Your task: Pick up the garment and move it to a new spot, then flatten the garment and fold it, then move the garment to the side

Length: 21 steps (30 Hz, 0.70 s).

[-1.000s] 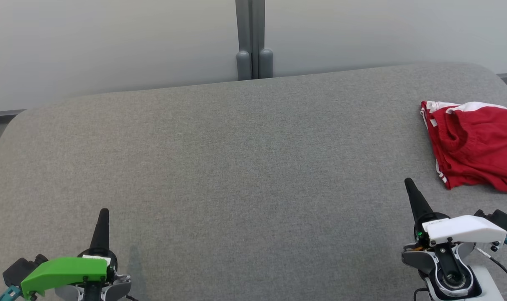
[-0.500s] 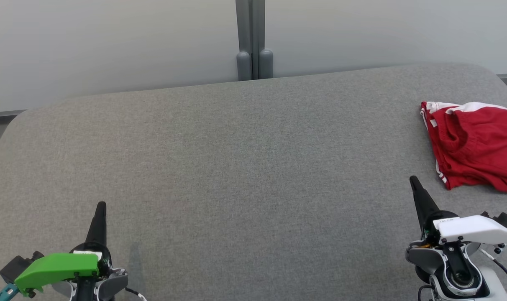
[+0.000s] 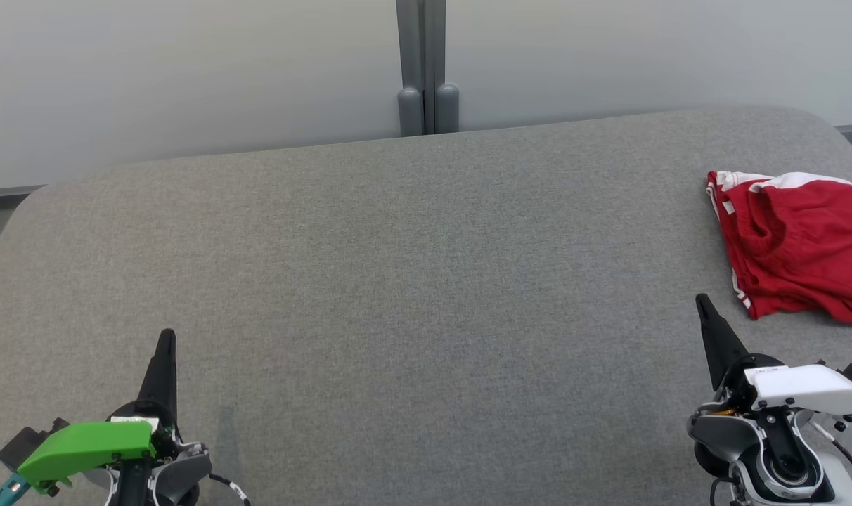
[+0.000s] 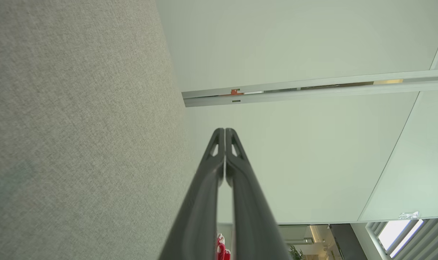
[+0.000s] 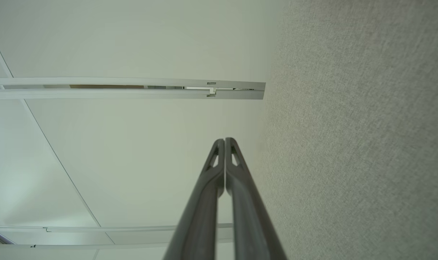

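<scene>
A folded red garment (image 3: 802,242) with white trim lies at the right edge of the grey fabric table (image 3: 412,281), partly cut off by the head view. My right gripper (image 3: 702,303) is shut and empty at the lower right, its tip just below and left of the garment, not touching it. Far across at the lower left, my left gripper (image 3: 166,339) is shut with nothing held. The wrist views show each pair of fingers pressed together: left gripper (image 4: 224,130), right gripper (image 5: 224,140). A sliver of the red garment (image 4: 222,248) peeks between the left fingers.
Behind the table stands a pale partition wall with a grey vertical post (image 3: 421,67) at its middle. The table's rounded far corners and edges lie at left and right. Broad bare grey surface spreads between the two grippers.
Both arms have risen slightly, and the right gripper has shifted a little right. The garment has not moved.
</scene>
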Motion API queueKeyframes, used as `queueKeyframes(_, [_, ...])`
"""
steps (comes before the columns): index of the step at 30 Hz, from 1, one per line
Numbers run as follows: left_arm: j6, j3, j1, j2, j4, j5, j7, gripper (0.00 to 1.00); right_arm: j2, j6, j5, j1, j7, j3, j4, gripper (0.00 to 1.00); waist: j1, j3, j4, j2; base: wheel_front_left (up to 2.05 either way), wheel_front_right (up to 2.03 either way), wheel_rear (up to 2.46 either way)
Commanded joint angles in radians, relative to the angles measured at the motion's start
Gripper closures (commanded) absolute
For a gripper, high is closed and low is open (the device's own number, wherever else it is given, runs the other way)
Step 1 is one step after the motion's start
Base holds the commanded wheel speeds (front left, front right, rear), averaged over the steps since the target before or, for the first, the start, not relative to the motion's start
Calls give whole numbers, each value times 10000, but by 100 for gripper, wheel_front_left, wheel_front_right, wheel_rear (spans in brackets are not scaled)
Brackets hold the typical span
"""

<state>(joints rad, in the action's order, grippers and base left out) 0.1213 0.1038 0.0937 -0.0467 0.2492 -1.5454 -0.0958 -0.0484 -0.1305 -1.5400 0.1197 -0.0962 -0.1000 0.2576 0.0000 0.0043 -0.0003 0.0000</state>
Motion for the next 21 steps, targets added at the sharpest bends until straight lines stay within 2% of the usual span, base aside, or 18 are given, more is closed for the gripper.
queueKeyframes(1, [59, 73, 160, -62, -39, -175, -73, 100, -31, -4, -211, -122, -78, -56, -85, 100, 0, -2, 1, 0, 0, 0, 0])
queueKeyframes(10, [134, 137, 219, -63, -52, -717, -224, 100, -32, -4, -778, -166, -210, -172, -176, 100, 0, -12, 3, 0, 0, 0, 0])
queueKeyframes(21, [130, 129, 209, -63, -46, -689, -221, 100, -32, -4, -758, -163, -210, -167, -172, 100, 0, -12, 3, 0, 0, 0, 0])
